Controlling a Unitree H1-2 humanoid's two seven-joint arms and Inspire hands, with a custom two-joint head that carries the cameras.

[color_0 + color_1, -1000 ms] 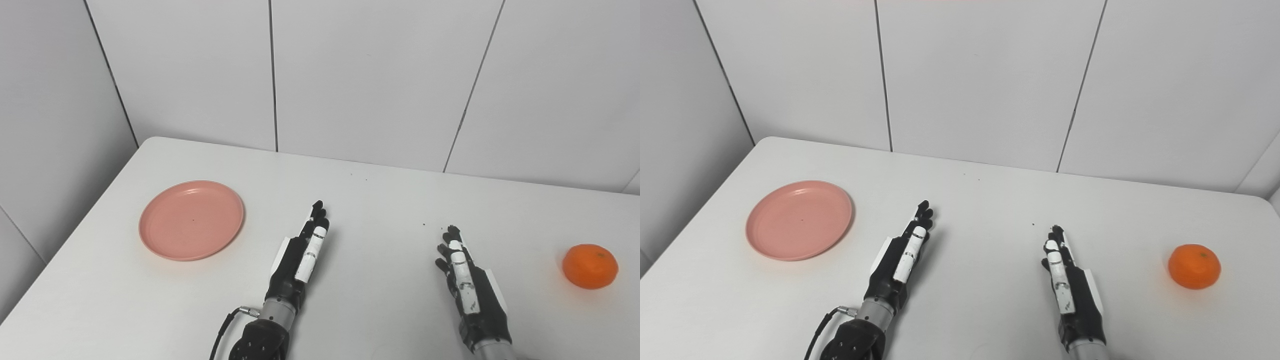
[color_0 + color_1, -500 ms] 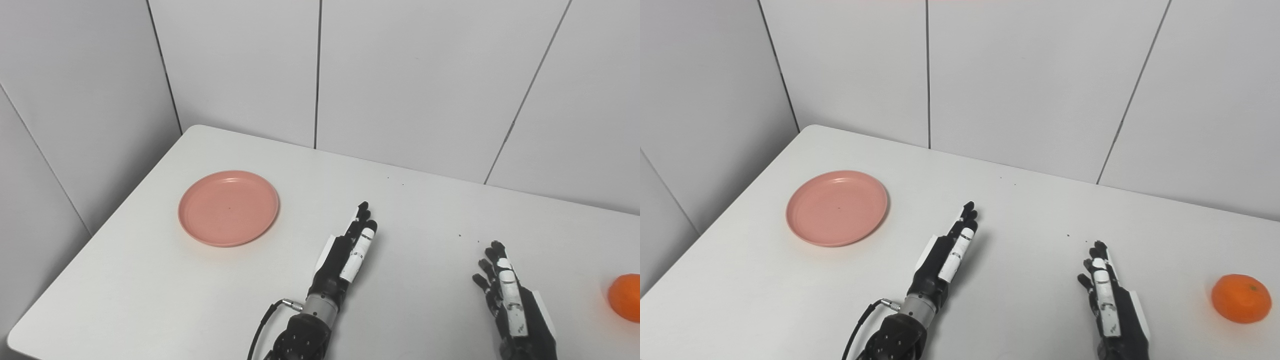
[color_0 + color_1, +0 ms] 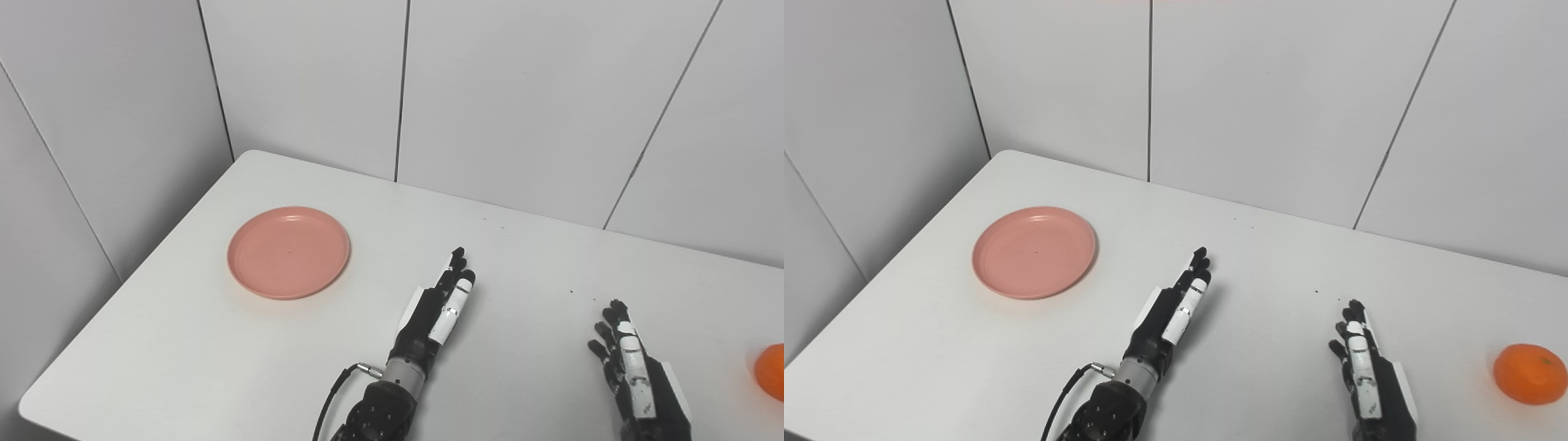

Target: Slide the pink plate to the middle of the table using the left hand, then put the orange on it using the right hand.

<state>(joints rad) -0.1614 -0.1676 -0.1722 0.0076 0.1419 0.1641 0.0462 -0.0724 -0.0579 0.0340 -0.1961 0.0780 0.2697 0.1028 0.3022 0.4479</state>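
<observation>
A round pink plate [image 3: 288, 252] lies flat on the white table [image 3: 184, 343], toward its left side. My left hand [image 3: 436, 310] rests to the right of the plate, well apart from it, fingers straight and holding nothing. Near the bottom right, my right hand [image 3: 1366, 370] is open too, with its fingers stretched out and nothing in it. The orange [image 3: 1529, 373] sits on the table far to the right of that hand, untouched; in the left eye view the orange [image 3: 772, 371] is cut by the picture's edge.
Grey wall panels [image 3: 502, 92] stand behind the table and along its left side. The table's rounded left corner [image 3: 30, 407] shows at the bottom left. A black cable [image 3: 334, 395] loops off my left wrist.
The whole picture has shifted: the camera turned left, so plate, hands and orange all sit further right in frame. Neither hand nor object has moved on the table.
</observation>
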